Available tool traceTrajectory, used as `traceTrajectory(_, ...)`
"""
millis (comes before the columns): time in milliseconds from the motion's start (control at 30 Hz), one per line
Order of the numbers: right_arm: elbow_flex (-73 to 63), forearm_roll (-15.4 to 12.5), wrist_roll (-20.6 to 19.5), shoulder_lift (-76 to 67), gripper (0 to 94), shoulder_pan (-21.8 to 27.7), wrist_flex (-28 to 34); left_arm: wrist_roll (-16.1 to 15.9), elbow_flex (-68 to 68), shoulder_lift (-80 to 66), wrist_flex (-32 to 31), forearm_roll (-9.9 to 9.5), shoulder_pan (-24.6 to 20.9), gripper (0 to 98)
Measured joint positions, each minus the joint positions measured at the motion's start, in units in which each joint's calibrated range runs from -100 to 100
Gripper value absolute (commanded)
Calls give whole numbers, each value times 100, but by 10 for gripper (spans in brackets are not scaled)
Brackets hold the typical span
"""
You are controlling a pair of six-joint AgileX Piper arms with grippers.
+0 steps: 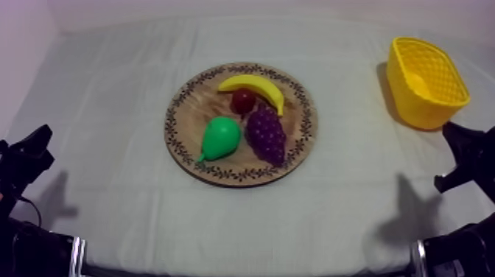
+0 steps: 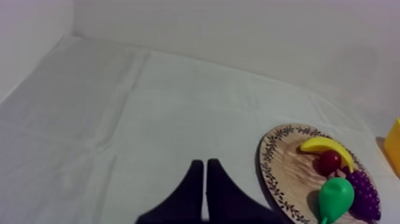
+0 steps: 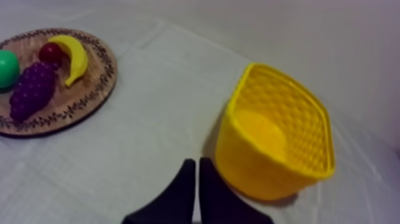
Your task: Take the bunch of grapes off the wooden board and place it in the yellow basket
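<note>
A purple bunch of grapes [image 1: 267, 133] lies on the right half of the round wooden board [image 1: 188, 140] in the middle of the table, beside a green pear [image 1: 220, 137], a small red fruit [image 1: 243, 100] and a banana [image 1: 254, 87]. The yellow basket [image 1: 426, 81] stands at the far right, with nothing in it. My left gripper [image 1: 35, 142] rests low at the left edge; its fingers [image 2: 205, 173] lie together as a narrow wedge, left of the board [image 2: 284, 173]. My right gripper [image 1: 457, 136] is moving in the air just in front of the basket; its fingers [image 3: 195, 170] are shut on nothing beside the basket [image 3: 277, 137]. The grapes [image 3: 33, 89] lie far from it.
Grey-white cloth covers the table. Open cloth lies left of the board and between the board and the basket. A pale wall runs behind the table.
</note>
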Motion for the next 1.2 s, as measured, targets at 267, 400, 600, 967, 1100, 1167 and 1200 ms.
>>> traceTrajectory(267, -1654, -114, 238, 1391, 5, -565, 510, 0, 0, 0, 0, 0, 0, 1)
traceTrajectory(400, -2703, -75, 184, 2237, 6, -853, 991, 0, 0, 0, 0, 0, 0, 1)
traceTrajectory(600, -4498, 165, -168, 3590, 6, -1395, 2008, 0, 0, 0, 0, 0, 0, 1)
traceTrajectory(967, -8096, 412, -998, 6040, 3, -2387, 4644, 0, 0, 0, 0, 0, 0, 1)
traceTrajectory(1100, -9300, 542, -1268, 6846, 3, -2651, 5612, 0, 0, 0, 0, 0, 0, 1)
traceTrajectory(1167, -9792, 633, -1412, 7175, 2, -2741, 5992, 0, 0, 0, 0, 0, 0, 1)
traceTrajectory(1200, -10048, 673, -1499, 7349, 2, -2777, 6172, 0, 0, 0, 0, 0, 0, 1)
